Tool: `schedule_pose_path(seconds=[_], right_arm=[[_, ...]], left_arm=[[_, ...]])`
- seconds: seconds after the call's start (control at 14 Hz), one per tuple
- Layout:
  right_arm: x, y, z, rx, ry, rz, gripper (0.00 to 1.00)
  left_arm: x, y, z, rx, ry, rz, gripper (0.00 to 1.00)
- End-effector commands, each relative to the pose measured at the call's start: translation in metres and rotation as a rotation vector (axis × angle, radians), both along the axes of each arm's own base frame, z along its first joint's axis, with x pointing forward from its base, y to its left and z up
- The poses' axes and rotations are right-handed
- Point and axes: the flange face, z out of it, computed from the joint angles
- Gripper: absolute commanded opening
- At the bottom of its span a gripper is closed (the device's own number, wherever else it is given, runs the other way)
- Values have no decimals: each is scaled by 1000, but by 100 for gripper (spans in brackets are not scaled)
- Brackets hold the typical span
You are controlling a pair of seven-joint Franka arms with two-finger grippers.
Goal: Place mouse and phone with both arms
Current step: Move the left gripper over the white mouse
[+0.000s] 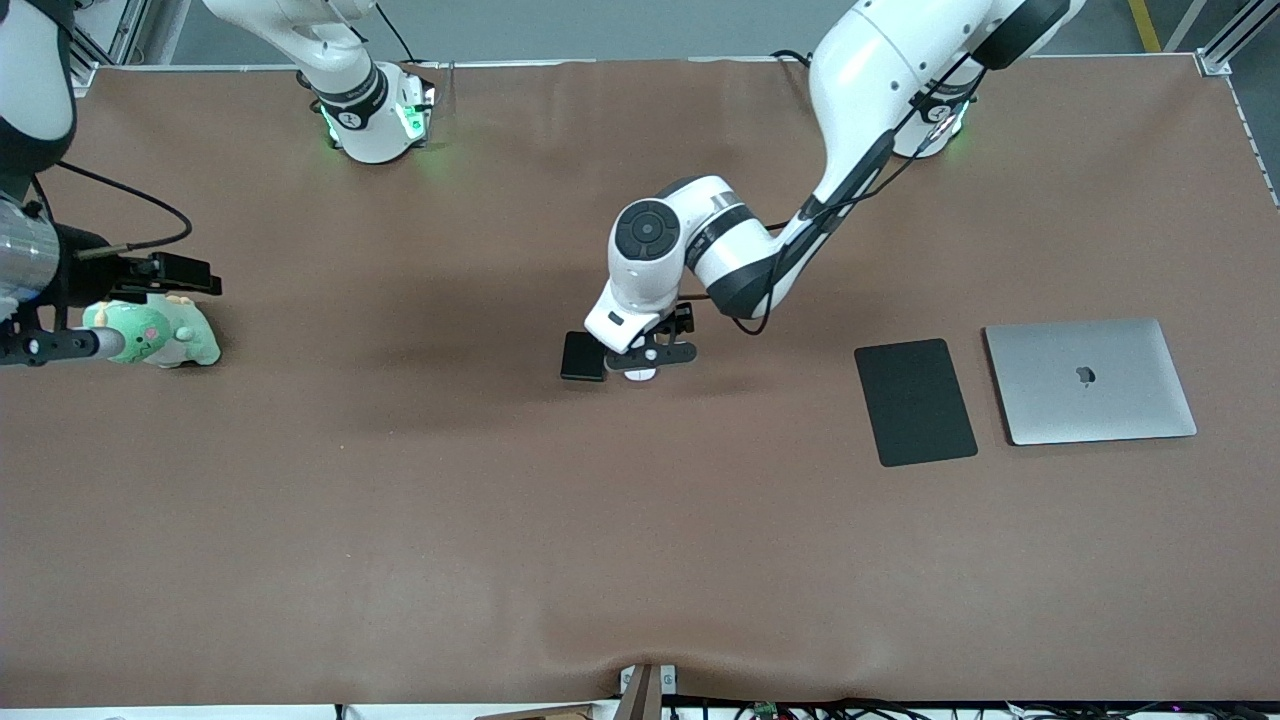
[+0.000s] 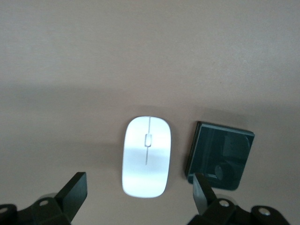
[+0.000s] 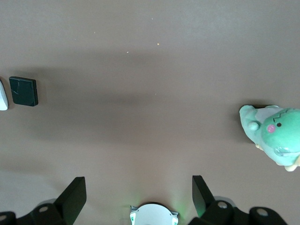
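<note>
Your left gripper (image 2: pixel 138 197) hangs wide open over the mouse (image 2: pixel 146 157), whose long axis runs between the fingers; the right gripper (image 3: pixel 138 199), also wide, waits at frame left.

So there's a closed silver laptop (image 1: pixel 1090 380) sitting toward the left arm's end of the brown worktop (image 1: pixel 400 520), with a flat matte black pad (image 1: pixel 915 401) just beside it, not touching. At the right arm's end, a little green plush toy (image 1: pixel 160 336) with pink cheeks.
</note>
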Motion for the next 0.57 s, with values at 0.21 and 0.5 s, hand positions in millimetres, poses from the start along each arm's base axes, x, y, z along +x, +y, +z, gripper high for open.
schedule_pose_path(seconds=[0.21, 0.5], right_arm=[[13, 6, -26, 11, 43, 16, 100], [17, 31, -43, 15, 74, 53, 100]], left_arm=[[0, -12, -30, 23, -42, -4, 100], [-3, -14, -34, 27, -40, -10, 100]])
